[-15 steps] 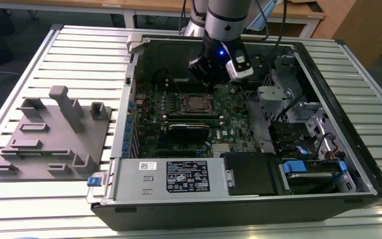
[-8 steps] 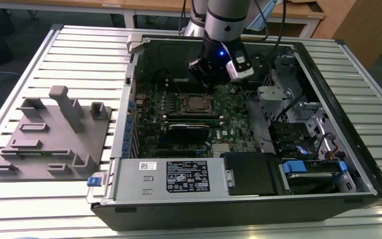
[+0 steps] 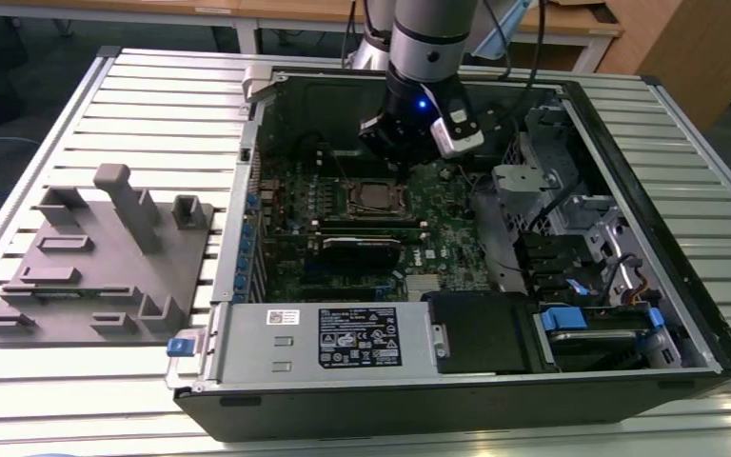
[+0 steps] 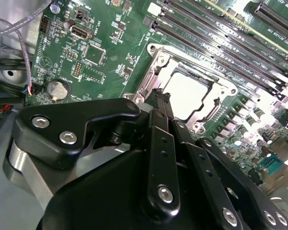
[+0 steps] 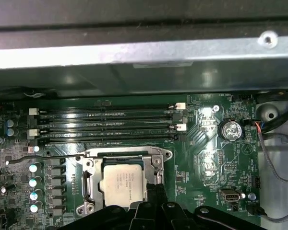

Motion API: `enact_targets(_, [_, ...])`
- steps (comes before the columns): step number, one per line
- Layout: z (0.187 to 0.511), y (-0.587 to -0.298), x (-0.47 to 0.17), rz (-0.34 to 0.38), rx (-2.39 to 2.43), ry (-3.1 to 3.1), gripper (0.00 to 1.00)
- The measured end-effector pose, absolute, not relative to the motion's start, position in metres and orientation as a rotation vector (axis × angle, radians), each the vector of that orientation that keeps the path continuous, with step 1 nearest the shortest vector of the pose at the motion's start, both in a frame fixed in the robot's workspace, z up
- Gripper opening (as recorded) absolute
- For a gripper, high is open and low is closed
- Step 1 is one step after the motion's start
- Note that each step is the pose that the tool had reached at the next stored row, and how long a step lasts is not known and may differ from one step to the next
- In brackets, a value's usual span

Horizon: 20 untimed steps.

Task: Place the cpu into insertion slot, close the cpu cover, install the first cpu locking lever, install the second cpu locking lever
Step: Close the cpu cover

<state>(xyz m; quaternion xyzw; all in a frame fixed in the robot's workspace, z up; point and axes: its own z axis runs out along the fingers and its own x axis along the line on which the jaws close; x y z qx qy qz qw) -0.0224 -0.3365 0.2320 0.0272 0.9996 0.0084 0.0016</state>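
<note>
Hand (image 4: 159,96) low over the green motherboard (image 4: 86,52), fingers drawn together, nothing visible between them; tips sit at the edge of the cpu cover (image 5: 125,154), just beside the cpu (image 4: 187,93). Judged reason for the closed, narrow pose: slim tips fit the tight gap at the socket edge better than spread ones; whether they press on anything cannot be told. Cpu lies seated in the insertion slot (image 3: 372,197), flat, metal top facing up away from the board. It is square, so no real long axis; its edges run parallel to the cover frame and to the memory slots (image 5: 105,122). Cover lies down flat around it, the chip top showing through its window, so placing and closing look done. Thin locking lever (image 5: 43,159) stands raised at the far left corner of the socket, handle end projecting past the socket corner; it is not latched. Beyond the slots stands the metal wall of the computer case (image 5: 134,52); the case rests open-side-up on the slatted surface (image 3: 149,95).
</note>
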Motion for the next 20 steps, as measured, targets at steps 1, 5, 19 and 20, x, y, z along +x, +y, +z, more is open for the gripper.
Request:
enact_targets(1, [0.2317,-0.3367,-0.0233,0.026,0.085,3.136,0.11])
enact_targets(5, [0.2304,-0.3378,-0.0266,0.025,0.082,3.132,0.11])
enact_targets(19, [0.2278,-0.3389,-0.0286,0.022,0.077,3.130,0.11])
enact_targets(20, [0.2278,-0.3389,-0.0286,0.022,0.077,3.130,0.11])
